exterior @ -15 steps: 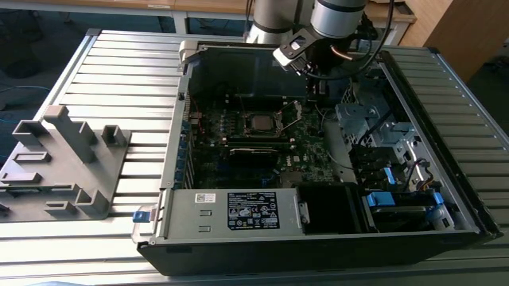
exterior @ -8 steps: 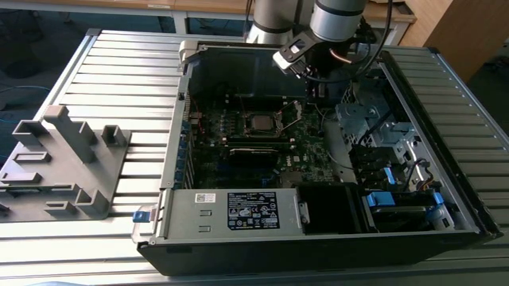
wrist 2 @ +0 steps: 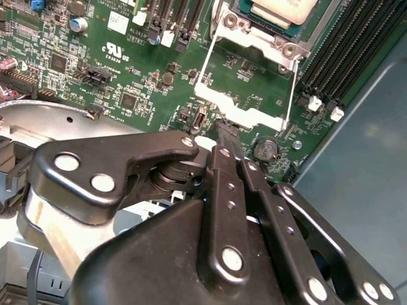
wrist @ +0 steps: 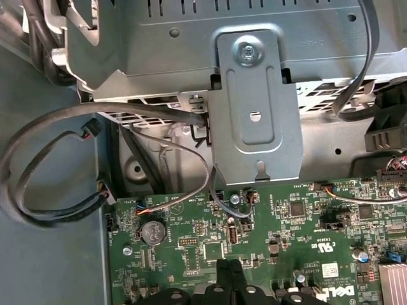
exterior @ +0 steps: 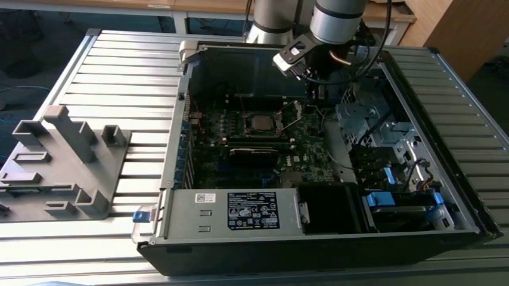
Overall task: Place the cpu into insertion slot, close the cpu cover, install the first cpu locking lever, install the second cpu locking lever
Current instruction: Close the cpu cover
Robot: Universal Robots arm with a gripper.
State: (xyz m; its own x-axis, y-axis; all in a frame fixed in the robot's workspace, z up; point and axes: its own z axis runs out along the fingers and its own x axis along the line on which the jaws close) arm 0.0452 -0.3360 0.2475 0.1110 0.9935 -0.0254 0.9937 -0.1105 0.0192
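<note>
The gripper (wrist 2: 227,132) hangs low inside the open computer case (exterior: 171,167), which lies on the slatted metal surface (exterior: 119,71). In both wrist views its two dark fingers are pressed together at the tip, with nothing visible between them. In the second wrist view, that tip sits right at the free edge of the cpu cover (wrist 2: 241,114); whether it actually touches the edge cannot be made out.

The cover is swung open, away from the insertion slot (wrist 2: 247,6), and the green motherboard (wrist 2: 127,70) shows through its cut-out middle. The cpu (wrist 2: 283,9) already lies in the slot with its silvery top up, though the picture's edge cuts most of it off. In the exterior view, the chip is a small pale square in the middle of the board, and the dark fingertips hang below the arm.

A round coin battery (wrist 2: 264,149) sits just beside the fingers. In the first wrist view, a grey metal bracket (wrist: 254,108) and looping cables (wrist: 38,159) hide whatever is behind them. A grey fixture (exterior: 64,161) stands on the surface at the exterior view's left.
</note>
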